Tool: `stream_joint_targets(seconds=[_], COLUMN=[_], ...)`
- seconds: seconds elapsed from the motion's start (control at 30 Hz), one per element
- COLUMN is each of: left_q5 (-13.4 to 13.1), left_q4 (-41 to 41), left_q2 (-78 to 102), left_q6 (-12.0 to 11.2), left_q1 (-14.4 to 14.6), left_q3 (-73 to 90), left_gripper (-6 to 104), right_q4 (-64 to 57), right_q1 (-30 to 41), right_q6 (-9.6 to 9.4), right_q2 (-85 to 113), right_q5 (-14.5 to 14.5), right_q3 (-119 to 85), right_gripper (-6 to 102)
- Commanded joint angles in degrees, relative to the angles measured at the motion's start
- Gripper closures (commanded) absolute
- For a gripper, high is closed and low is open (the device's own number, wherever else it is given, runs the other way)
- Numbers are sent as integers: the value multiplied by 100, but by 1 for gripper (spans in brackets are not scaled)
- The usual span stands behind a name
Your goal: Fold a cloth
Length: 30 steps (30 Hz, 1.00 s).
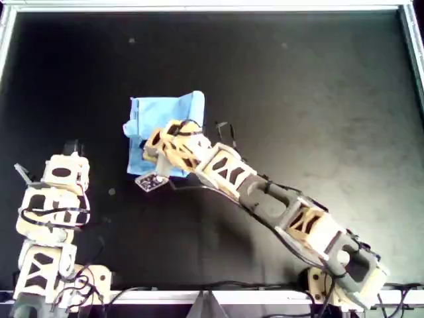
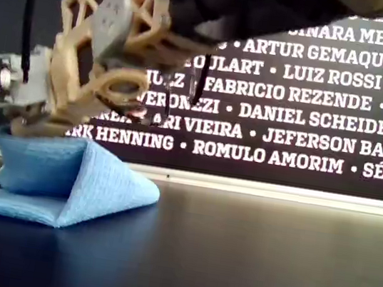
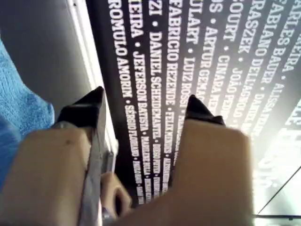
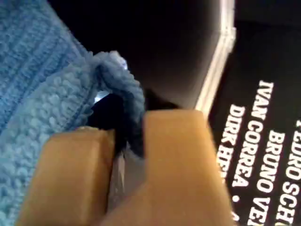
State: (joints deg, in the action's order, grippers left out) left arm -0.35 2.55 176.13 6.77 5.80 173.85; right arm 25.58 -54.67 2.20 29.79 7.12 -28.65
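The light-blue cloth [image 1: 165, 109] lies partly folded on the black table, left of centre in the overhead view. My second gripper [image 1: 151, 144] reaches over it and is shut on a cloth edge [image 4: 117, 75], pinched between the tan fingers [image 4: 176, 155]. In the exterior view the cloth [image 2: 78, 177] rises like a tent to the second gripper [image 2: 25, 122]. My first gripper [image 1: 71, 147] rests apart at the overhead view's lower left. It is open and empty [image 3: 143, 113], with a bit of cloth [image 3: 19, 108] off to one side.
The black table [image 1: 298, 99] has a raised metal rim [image 1: 199, 8] along its far and side edges. A dark banner with white names [image 2: 310, 118] stands behind the table. The second arm's body crosses the table's near right part [image 1: 285, 205].
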Motion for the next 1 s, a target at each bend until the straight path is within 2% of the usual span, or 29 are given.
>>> stream_joint_targets(seconds=[0.0,0.07,0.23,0.4,0.47,0.7,0.83,0.97], left_q5=[-35,-35,-35,-35,-35,-35,-35,-35], left_q4=[26,26,26,26,26,26,26,26], left_q2=[79,79,79,79,79,79,79,79], left_q6=[26,-9,26,18,26,-18,-26,-26], left_q1=[-141,-141,-141,-141,-141,-141,-141,-132], left_q3=[-62,-62,-62,-62,-62,-62,-62,-62], left_gripper=[37,37,37,37,37,37,37,37], right_q4=[-167,-79,870,1670,1916,2654,2733,2733], right_q1=[0,35,26,158,334,703,1222,2109], right_q6=[26,26,18,-70,-70,-79,-79,-88], right_q2=[387,439,1160,2057,2575,4887,6460,7980], right_q5=[26,26,26,-53,26,-53,-62,-62], right_q3=[378,343,79,-396,-686,-2531,-4157,-5845], right_gripper=[55,50,50,50,50,50,50,51])
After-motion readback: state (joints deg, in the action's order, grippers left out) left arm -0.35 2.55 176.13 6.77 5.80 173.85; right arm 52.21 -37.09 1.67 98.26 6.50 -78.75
